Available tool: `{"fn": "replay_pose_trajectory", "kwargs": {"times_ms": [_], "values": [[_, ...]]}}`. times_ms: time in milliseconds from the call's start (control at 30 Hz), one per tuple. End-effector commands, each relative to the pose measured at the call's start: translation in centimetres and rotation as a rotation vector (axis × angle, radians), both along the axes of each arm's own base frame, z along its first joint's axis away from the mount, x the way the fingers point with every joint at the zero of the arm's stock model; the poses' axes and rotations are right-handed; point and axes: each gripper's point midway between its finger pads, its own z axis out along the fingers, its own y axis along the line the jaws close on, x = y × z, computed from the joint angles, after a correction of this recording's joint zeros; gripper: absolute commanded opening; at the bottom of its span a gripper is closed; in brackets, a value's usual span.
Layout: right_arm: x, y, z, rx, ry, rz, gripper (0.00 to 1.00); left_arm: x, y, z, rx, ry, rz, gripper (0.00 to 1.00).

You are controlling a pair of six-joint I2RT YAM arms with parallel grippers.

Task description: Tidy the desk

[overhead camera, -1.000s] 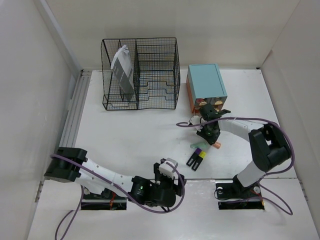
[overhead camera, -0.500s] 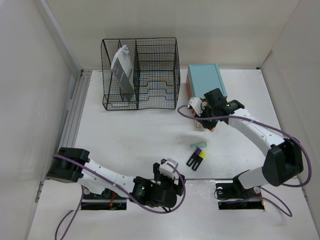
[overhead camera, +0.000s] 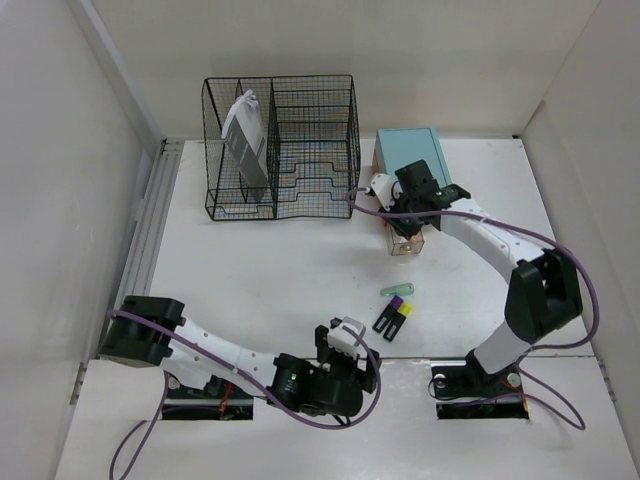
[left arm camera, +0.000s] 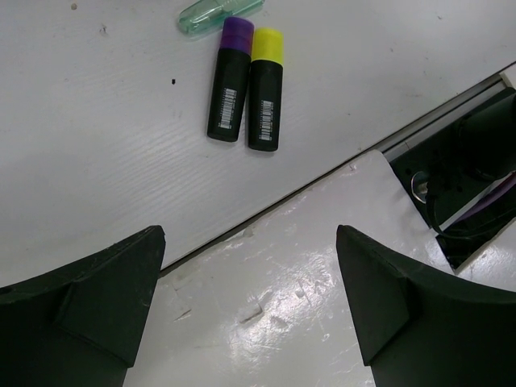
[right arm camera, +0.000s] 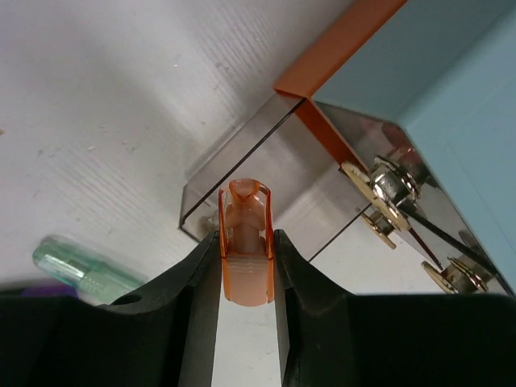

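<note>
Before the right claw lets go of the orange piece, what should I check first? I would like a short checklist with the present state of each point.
1. Grip: the right claw is shut on the orange piece: ok.
2. The clear drawer is pulled out of the teal box: ok.
3. Orange piece fully over the drawer: cannot tell; the right wrist view shows it at the drawer's near corner.
4. Left claw away from the drawer: ok; it is open at the near edge of the desk.
5. Desk tidy: not ok; the purple marker, yellow marker and green piece lie loose.
</note>
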Motion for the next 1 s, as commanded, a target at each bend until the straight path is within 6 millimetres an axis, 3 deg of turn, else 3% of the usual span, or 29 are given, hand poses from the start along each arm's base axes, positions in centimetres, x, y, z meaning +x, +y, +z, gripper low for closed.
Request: {"fn": "replay_pose_trajectory", "kwargs": {"times_ms": [0, 167, 233, 333, 400, 500, 633, 700, 767, 800, 867, 900, 967], "values": [[3.4, 0.4, 2.2, 0.002, -0.125, -0.073, 0.04, -0.3, -1.0, 1.6, -0.037, -0.005, -0.002, 0.85], [4.7, 0.0, 2.1, -0.03, -0.143, -0.114, 0.06, -0.3, -1.0, 1.6, -0.037, -0.005, -0.002, 0.85], [4.8, -0.2, 1.8, -0.044, -0.14, -0.121, 0.13, -0.2, -0.8, 1.2, -0.028, -0.008, -0.002, 0.85], [4.6, -0.3, 1.6, -0.05, -0.131, -0.121, 0.38, -0.2, -0.8, 1.5, -0.043, 0.0, 0.001, 0.85], [4.4, -0.4, 1.5, -0.054, -0.123, -0.12, 0.44, -0.2, -0.6, 1.2, -0.034, -0.002, 0.001, 0.85], [3.9, -0.1, 3.4, -0.013, -0.146, -0.104, 0.55, -0.1, -0.4, 1.1, -0.026, -0.005, 0.001, 0.86], [2.8, 0.3, 4.3, 0.028, -0.148, -0.067, 0.57, 0.2, -0.4, 1.1, -0.033, 0.002, 0.016, 0.86], [1.2, 1.1, 5.4, 0.074, -0.149, 0.023, 0.55, 1.6, -0.5, 1.3, -0.041, 0.009, 0.055, 0.85], [-1.4, 1.2, 4.8, 0.071, -0.108, 0.162, 0.5, 3.6, -0.7, 1.8, -0.062, 0.022, 0.09, 0.83], [-3.0, 2.0, 5.8, 0.123, -0.119, 0.242, 0.43, 3.8, -1.4, 2.4, -0.083, 0.046, 0.064, 0.79], [-5.1, 1.9, 5.6, 0.11, -0.127, 0.381, 0.38, 5.2, -1.8, 3.0, -0.118, 0.036, 0.021, 0.72], [-6.8, 1.5, 5.1, 0.111, -0.126, 0.428, 0.38, 7.2, -1.7, 2.9, -0.122, 0.043, 0.039, 0.68], [-8.7, 1.2, 3.9, 0.098, -0.107, 0.524, 0.38, 7.6, -2.6, 3.5, -0.148, 0.075, -0.039, 0.5]]}}
